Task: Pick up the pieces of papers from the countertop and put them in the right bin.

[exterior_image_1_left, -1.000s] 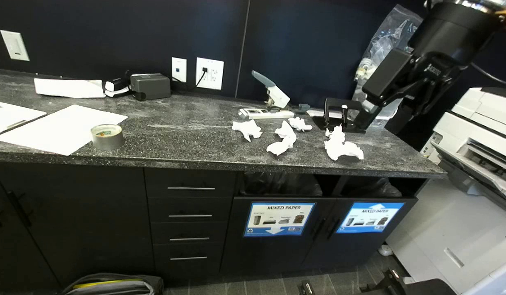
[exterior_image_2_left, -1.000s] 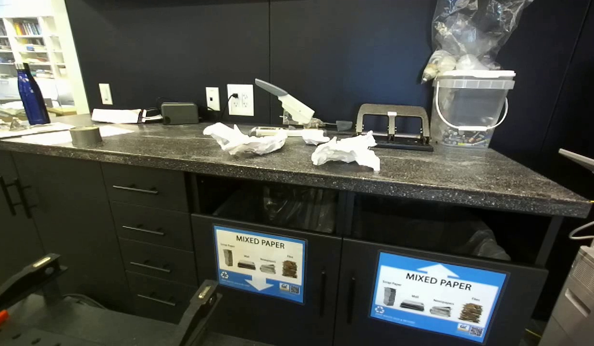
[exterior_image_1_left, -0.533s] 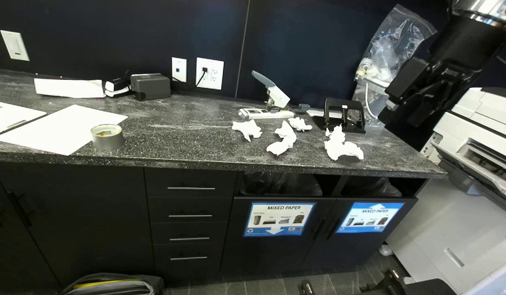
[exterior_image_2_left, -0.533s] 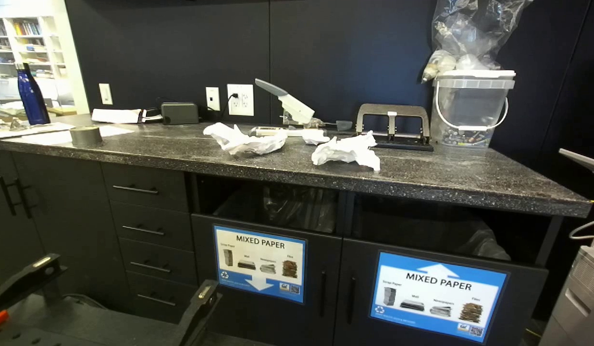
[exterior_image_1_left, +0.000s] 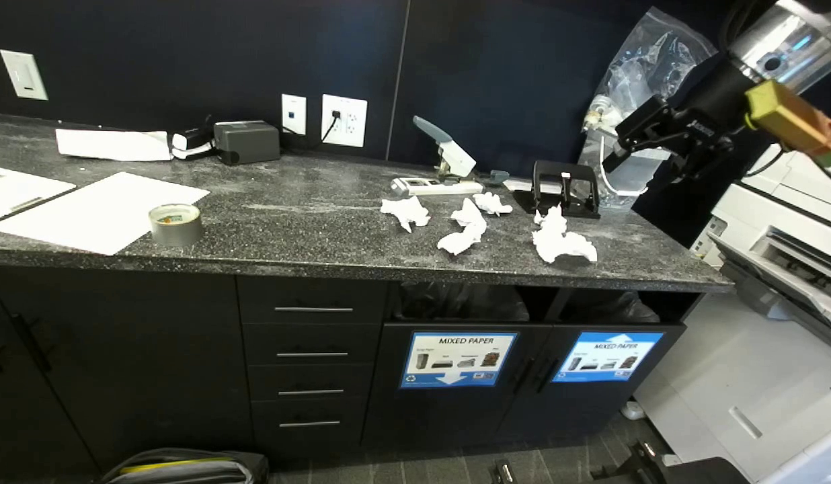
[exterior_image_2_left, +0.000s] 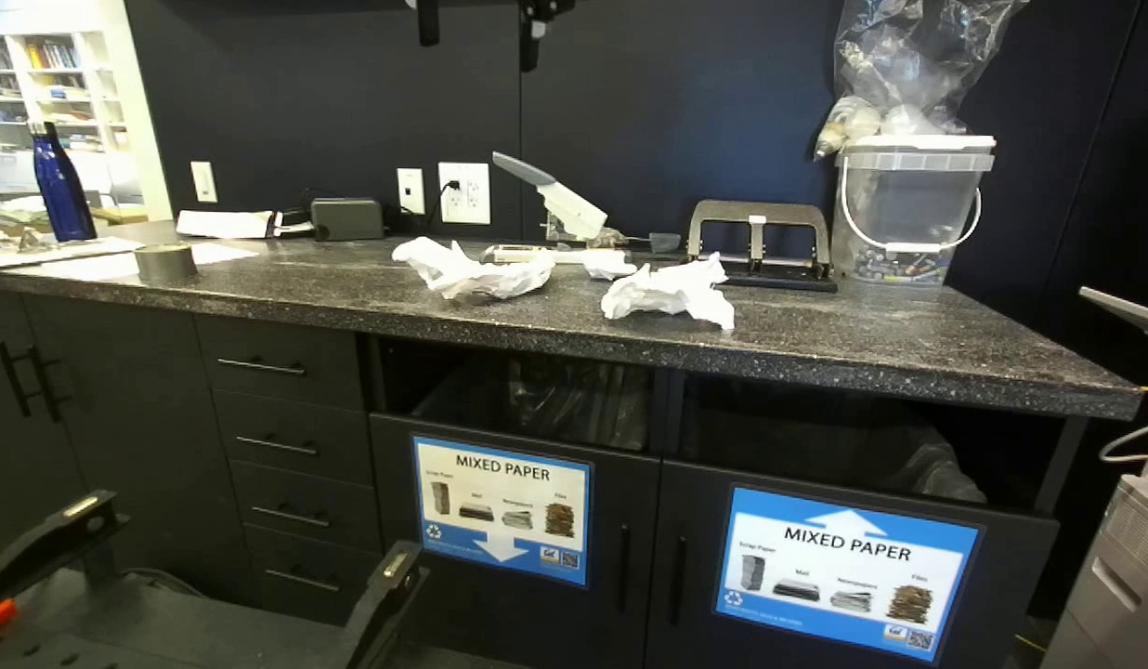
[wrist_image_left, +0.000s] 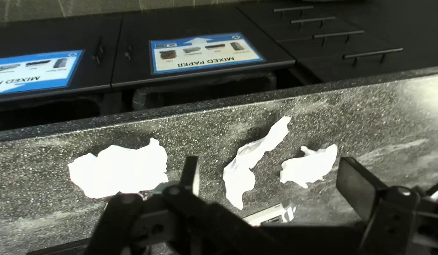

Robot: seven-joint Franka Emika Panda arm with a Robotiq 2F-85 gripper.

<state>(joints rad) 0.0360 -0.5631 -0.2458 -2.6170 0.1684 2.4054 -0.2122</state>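
Observation:
Several crumpled white paper pieces lie on the dark speckled countertop (exterior_image_1_left: 308,228): a left piece (exterior_image_1_left: 405,212), a middle piece (exterior_image_1_left: 470,232), a small piece (exterior_image_1_left: 493,203) by the stapler and a right piece (exterior_image_1_left: 562,242). My gripper (wrist_image_left: 268,161) is open and empty above the counter. In the wrist view, the middle piece (wrist_image_left: 240,166) and left piece (wrist_image_left: 309,168) show between its fingers; the right piece (wrist_image_left: 119,170) lies outside them. The gripper also shows in both exterior views (exterior_image_1_left: 630,168) (exterior_image_2_left: 479,46). The right bin (exterior_image_1_left: 610,308) is a bag-lined opening under the counter.
A stapler (exterior_image_1_left: 456,161) and a hole punch (exterior_image_1_left: 563,185) stand behind the papers. A clear bucket (exterior_image_2_left: 908,204) with a plastic bag is at the right end. Left are a tape roll (exterior_image_1_left: 175,225) and flat sheets (exterior_image_1_left: 99,208). Another bin opening (exterior_image_1_left: 459,302) sits left of the right bin.
My gripper has moved away from in front of the hole punch and turned. Its fingertips now enter at the top of an exterior view. The papers have not moved.

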